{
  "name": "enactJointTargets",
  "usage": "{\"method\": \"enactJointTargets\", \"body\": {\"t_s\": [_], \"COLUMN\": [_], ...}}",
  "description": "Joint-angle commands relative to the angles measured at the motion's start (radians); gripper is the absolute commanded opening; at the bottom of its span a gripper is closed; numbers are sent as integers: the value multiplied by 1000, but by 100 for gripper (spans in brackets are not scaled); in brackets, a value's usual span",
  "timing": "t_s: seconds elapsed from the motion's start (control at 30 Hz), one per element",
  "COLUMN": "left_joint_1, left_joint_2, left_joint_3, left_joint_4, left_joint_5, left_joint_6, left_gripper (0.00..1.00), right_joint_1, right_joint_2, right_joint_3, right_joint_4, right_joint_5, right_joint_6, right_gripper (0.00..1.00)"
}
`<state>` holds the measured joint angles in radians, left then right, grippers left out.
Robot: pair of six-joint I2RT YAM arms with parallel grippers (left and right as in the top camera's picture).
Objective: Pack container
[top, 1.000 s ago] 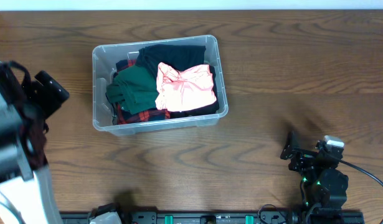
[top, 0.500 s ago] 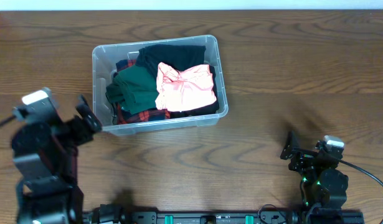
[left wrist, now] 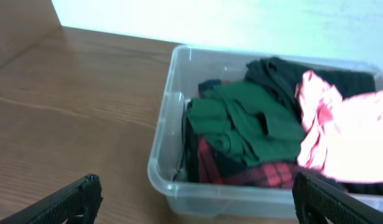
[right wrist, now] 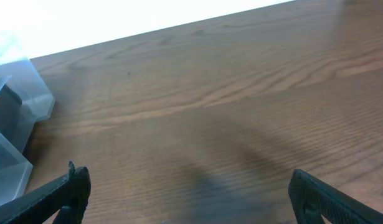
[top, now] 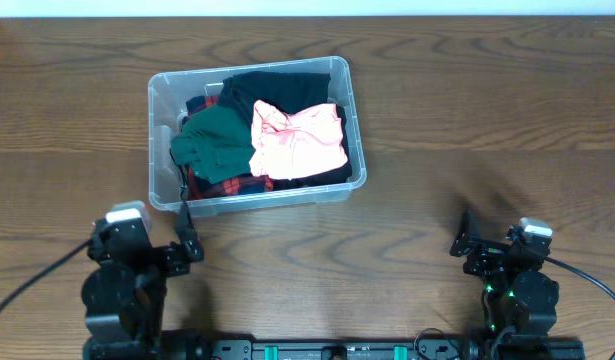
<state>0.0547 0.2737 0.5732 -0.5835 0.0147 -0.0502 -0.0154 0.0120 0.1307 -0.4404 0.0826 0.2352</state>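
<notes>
The container (top: 155, 140), a clear plastic bin, stands at the back left of the wooden table. It holds a green garment (top: 212, 145), a pink one (top: 297, 140), a black one (top: 277, 90) and red plaid cloth (top: 227, 185). My left gripper (top: 154, 232) is held well above the table just in front of the bin's near-left corner, open and empty. In the left wrist view the container (left wrist: 163, 124) fills the centre and right of the frame beyond my left gripper (left wrist: 197, 211), with the fingertips (left wrist: 73, 202) wide apart. My right gripper (top: 499, 240) rests at the front right, open over bare wood. The right wrist view shows my right gripper (right wrist: 191, 199) and a container corner (right wrist: 17, 106).
The brown wooden table (top: 467, 120) stretches to the right of the bin. A black rail (top: 317, 350) runs along the front edge between the two arm bases. A cable (top: 597, 285) trails from the right arm.
My left arm has swung down from the left edge of the table to a pose well above the table in front of the bin's near-left corner. The right arm and the clothes have not moved.
</notes>
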Motion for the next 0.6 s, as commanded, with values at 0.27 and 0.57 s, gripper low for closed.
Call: {"method": "enactJointTargets", "body": {"t_s": [0.27,0.57], "left_joint_1": [-20,-41], "left_joint_2": [-195,-271], "left_joint_3": [-172,-267], "left_joint_4": [29,74], "left_joint_5": [55,68], "left_joint_6": [12,13], "left_gripper": [98,98], "right_joint_1": [-6,-6], "right_joint_2": [-6,-6], "right_joint_3": [-4,-4], "right_joint_4": [2,2], "right_joint_5": [6,6], "right_joint_6": [15,15], "right_gripper": [99,99]}}
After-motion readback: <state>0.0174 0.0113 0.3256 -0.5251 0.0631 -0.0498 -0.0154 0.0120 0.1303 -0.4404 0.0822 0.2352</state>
